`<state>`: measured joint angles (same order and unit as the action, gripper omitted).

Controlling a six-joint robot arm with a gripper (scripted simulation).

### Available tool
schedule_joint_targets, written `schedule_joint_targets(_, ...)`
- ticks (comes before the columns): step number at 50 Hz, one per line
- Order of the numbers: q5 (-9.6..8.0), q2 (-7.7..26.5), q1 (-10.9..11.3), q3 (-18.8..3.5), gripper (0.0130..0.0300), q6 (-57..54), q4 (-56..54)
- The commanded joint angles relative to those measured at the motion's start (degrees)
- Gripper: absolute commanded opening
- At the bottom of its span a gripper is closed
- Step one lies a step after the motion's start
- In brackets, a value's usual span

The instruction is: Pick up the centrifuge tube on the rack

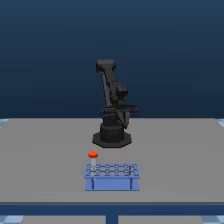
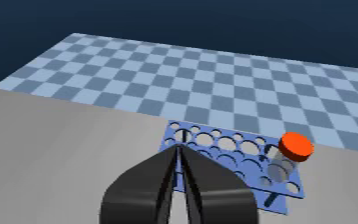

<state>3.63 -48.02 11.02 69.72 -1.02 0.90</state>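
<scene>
Centrifuge tube upright — rack corner

Gripper: smooth black fingers with a soft sheen. Centrifuge tube: translucent whitish body, matt orange-red cap. Rack: matt light-blue; table: flat matt grey.

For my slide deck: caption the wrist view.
Closed gripper above the blue rack, with the orange-capped tube standing in a corner hole.

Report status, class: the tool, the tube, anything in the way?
Tool shut, empty, well above the rack. Centrifuge tube upright in a corner hole at the exterior view's left, orange-red cap up. Nothing in the way.
</scene>
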Motion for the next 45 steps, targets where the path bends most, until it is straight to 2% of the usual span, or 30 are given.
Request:
schedule_joint_targets(1, 0.0, 0.0, 0.0, 0.0, 0.03, 0.0, 0.0)
schedule_joint_targets(30, 0.03, 0.0, -0.1, 0.0, 0.03, 0.5, 0.5)
schedule_joint_targets(45, 0.28, 0.3, -0.6, -0.1, 0.03, 4.4, 4.5)
